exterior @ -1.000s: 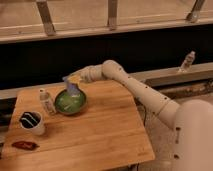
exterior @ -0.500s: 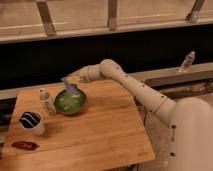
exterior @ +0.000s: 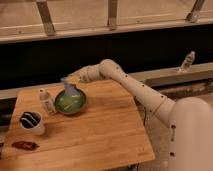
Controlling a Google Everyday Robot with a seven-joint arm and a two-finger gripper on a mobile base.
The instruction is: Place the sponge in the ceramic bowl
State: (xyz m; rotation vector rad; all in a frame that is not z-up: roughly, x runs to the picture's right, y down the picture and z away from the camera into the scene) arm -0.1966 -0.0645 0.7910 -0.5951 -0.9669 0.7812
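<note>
Wood table (exterior: pixel 100 135) of pale, seamed planks (a dark wall runs behind it) spreads below the gripper (exterior: pixel 74 80). The glossy, round green ceramic bowl (exterior: pixel 77 106) sits directly beneath the gripper. The striped mug (exterior: pixel 31 121) stands well apart from it. The gripper is open above the soft, light-blue sponge (exterior: pixel 68 90), which rests tilted in the bowl.

One pincer (exterior: pixel 70 83) over one bowl (exterior: pixel 79 107); one sponge (exterior: pixel 68 90), one mug (exterior: pixel 31 123), two bottles (exterior: pixel 47 101) (exterior: pixel 187 61).

Indoor test area, lab or office type uncertain. Evidence: wood-block table (exterior: pixel 100 135) lower left, ledge (exterior: pixel 165 75) with bottle (exterior: pixel 187 61) upper right, metal struts (exterior: pixel 46 17) along top. Gripper (exterior: pixel 70 83) above bowl (exterior: pixel 71 111), centre left.
</note>
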